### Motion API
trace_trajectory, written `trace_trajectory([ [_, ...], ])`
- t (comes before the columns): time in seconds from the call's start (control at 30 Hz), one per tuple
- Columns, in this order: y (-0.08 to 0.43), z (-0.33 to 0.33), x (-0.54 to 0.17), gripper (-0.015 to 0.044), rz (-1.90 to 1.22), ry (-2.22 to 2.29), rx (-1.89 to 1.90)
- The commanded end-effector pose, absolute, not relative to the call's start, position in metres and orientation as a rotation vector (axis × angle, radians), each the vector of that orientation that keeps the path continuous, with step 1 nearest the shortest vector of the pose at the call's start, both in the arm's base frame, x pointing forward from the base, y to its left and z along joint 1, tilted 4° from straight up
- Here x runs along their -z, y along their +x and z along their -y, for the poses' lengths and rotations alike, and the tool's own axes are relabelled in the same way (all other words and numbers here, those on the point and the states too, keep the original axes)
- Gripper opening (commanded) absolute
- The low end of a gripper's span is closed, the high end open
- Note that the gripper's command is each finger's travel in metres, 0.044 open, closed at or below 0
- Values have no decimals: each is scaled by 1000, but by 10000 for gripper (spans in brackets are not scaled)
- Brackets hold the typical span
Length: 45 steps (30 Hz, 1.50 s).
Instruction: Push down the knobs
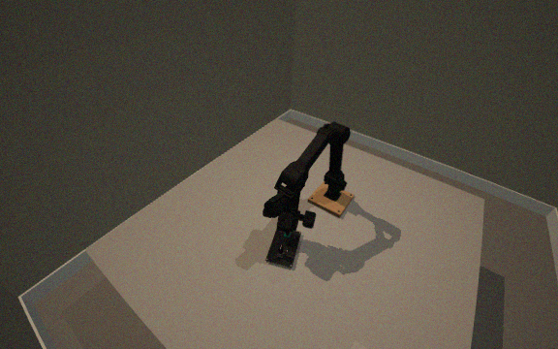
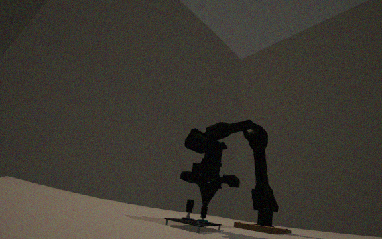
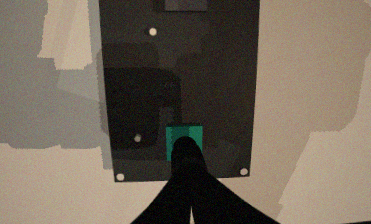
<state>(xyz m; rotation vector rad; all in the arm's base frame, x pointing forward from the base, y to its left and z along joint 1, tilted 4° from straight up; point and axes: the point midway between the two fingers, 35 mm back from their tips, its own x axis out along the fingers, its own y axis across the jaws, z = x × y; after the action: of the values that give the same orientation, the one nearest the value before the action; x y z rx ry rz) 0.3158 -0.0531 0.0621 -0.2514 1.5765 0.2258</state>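
The dark circuit board (image 1: pixel 275 258) (image 2: pixel 213 225) (image 3: pixel 221 75) stands on short legs. My gripper (image 2: pixel 205 204) (image 3: pixel 189 172) is shut and empty, pointing down, its tips at the top of the near knob (image 2: pixel 203 212). That knob is upright above the teal potentiometer (image 2: pixel 201 220) (image 3: pixel 198 134); the exterior view shows a small pale stretch between them. The other knob (image 2: pixel 190 204) stands higher, with a longer grey length of shaft (image 2: pixel 188 215) below it. In the wrist view the fingers cover the near knob, and the far knob is not in view.
The arm's base stands on an orange-brown plate (image 1: pixel 325 205) (image 2: pixel 260 228) beside the board. A raised pale rim (image 1: pixel 419 160) runs along the table's back. The arm casts shadows over the table and board.
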Motion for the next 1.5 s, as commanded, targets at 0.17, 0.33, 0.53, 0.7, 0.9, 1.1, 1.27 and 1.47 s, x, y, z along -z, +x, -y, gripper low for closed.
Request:
trace_trajectory([
  [0.17, 317, 54, -44, 0, -1601, -247, -228],
  [0.33, 317, 54, -44, 0, -1601, -247, -228],
  [0.53, 317, 54, -44, 0, -1601, -247, -228],
  [0.7, 317, 54, -44, 0, -1601, -247, -228],
  [0.9, 317, 54, -44, 0, -1601, -247, -228],
  [1.1, 317, 54, -43, 0, -1601, -247, -228],
  [1.27, 317, 54, -44, 0, -1601, -247, -228],
  [1.47, 318, 54, -51, 0, -1601, -247, -228],
])
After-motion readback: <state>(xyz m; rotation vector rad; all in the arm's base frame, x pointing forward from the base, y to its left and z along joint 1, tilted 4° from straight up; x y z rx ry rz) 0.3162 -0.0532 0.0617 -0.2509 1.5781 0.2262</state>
